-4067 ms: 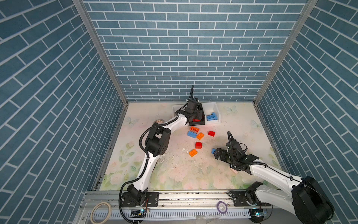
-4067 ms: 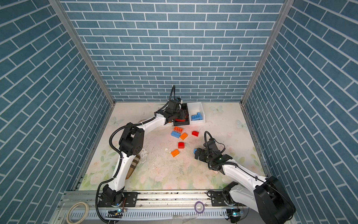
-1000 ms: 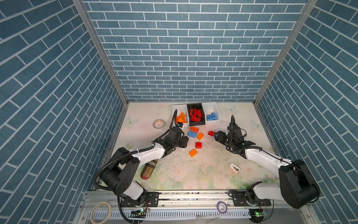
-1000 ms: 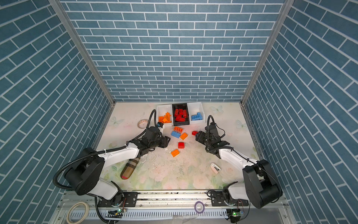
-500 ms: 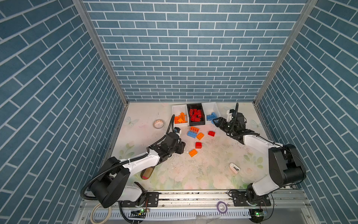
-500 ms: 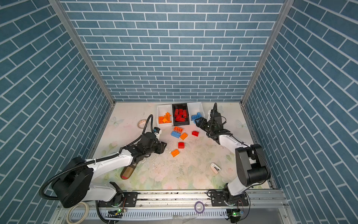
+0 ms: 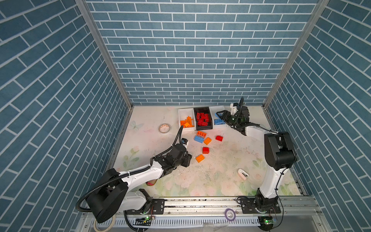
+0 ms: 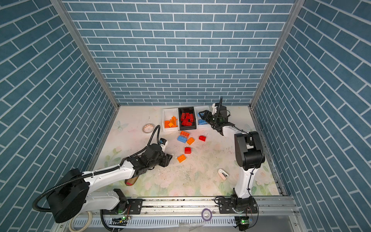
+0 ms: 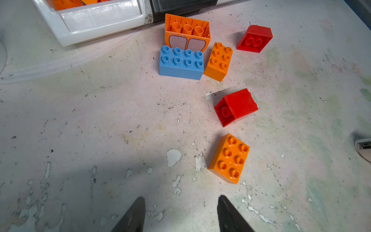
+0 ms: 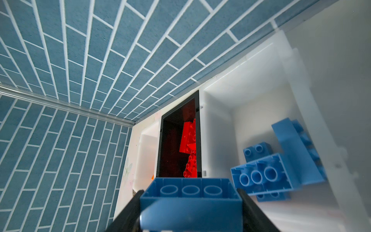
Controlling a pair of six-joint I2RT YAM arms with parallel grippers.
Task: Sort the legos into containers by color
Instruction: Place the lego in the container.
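Right wrist view: held blue brick [image 10: 190, 198] clamped in right gripper [image 10: 189, 197], above blue-filled white bin [image 10: 220, 104] adjoining black bin [image 7: 204, 127]. Black bin holds red bricks [image 7: 202, 119]; orange-filled white bin [image 7: 183, 112] on its opposite side. Loose on table [image 9: 100, 120], robot-side of black bin: windowed orange brick [image 9: 187, 32], loose blue brick [image 9: 180, 64], small orange brick [image 9: 218, 61], far red brick [image 9: 255, 39], near red brick [image 9: 235, 107], nearest orange brick [image 9: 229, 158]. Left gripper [image 9: 180, 198] jaws part-spread, empty, short of it. Seemingly well past half; seven bricks remain.

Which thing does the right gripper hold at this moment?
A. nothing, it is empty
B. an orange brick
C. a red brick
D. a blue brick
D: in the right wrist view, a blue brick sits clamped in the right gripper, above the white bin that holds other blue bricks.
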